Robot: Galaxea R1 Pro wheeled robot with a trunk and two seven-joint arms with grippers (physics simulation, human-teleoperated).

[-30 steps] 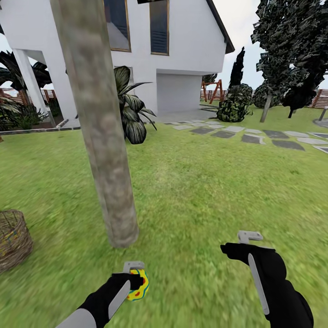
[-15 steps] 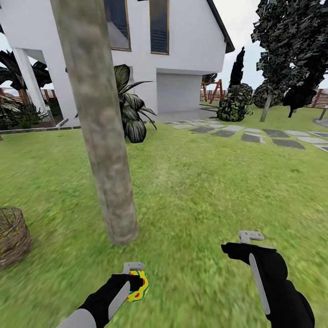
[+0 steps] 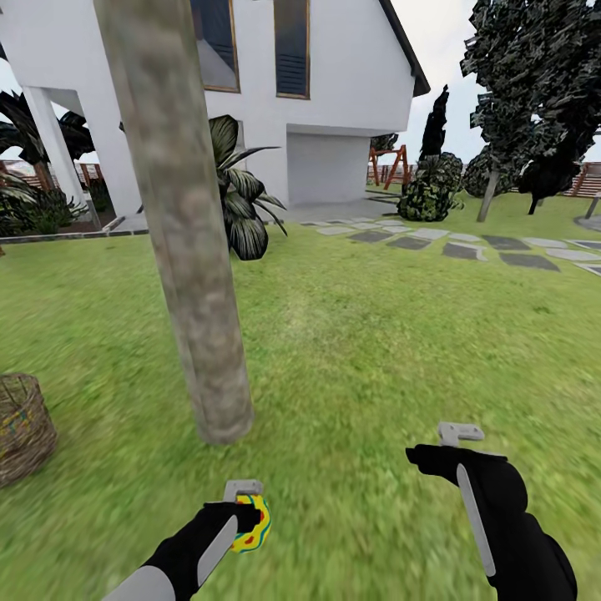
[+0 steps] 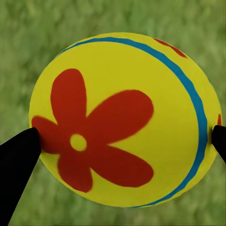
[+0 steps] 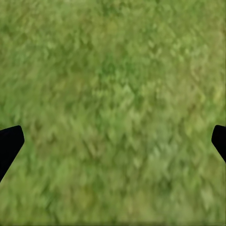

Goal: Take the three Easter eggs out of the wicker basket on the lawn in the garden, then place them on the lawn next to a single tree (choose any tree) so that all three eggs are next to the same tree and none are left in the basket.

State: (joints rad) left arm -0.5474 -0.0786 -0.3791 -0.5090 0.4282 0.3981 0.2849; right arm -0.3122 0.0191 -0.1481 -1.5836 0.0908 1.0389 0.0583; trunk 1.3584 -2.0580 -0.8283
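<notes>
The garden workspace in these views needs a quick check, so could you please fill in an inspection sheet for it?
Surface: lawn, short green grass with yellowish patches.
Job's things: Easter egg held above the grass near the foot of the tree; wicker basket stands on the grass at the head view's left edge, its contents not clear.
Clutter: nothing seen.
Grippers: left gripper shut on the egg, fingers on both its sides; right gripper open, nothing between its fingers, over bare grass.
Cables: nothing seen.
Surroundings: white house, grey stepping stones, a broad-leafed plant, dark trees.
</notes>
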